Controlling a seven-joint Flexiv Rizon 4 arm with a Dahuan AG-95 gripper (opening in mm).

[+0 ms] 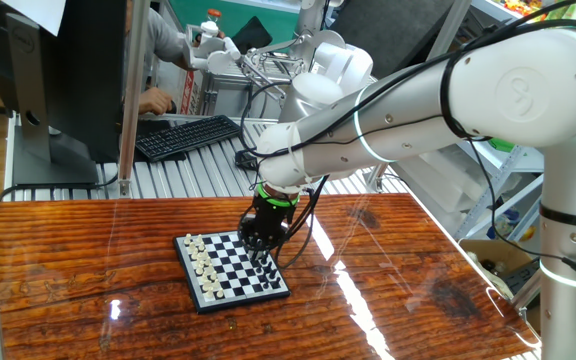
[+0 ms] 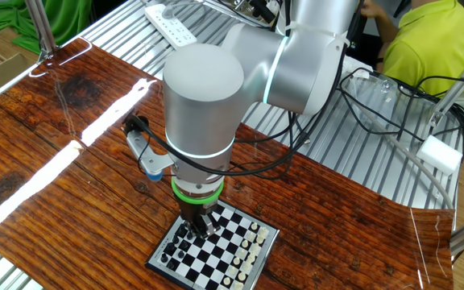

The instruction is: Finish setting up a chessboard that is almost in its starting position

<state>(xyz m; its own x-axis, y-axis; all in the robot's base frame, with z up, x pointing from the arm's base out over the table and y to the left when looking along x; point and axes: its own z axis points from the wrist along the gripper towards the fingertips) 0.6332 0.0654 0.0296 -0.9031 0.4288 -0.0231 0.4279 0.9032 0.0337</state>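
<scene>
Bench (image 1: pixel 88 290): glossy wood, strong glare streaks; a dropped piece could be lost in the reflections.
Chessboard (image 1: pixel 232 268): flat on bench, near its middle; white pieces (image 1: pixel 202 262) on one edge, black pieces (image 1: pixel 266 268) opposite, tightly packed.
Tool (image 1: pixel 261 243): low over the black-piece side, fingers down among them; cannot tell if apart or clamped, wrist hides the tips.
Risk: neighbours toppled by a finger; light board dragged if tool catches its frame.
Cable (image 1: pixel 313 215): hangs beside the tool, may sweep pieces.
Keyboard (image 1: pixel 186 136): well behind, no hazard.
</scene>
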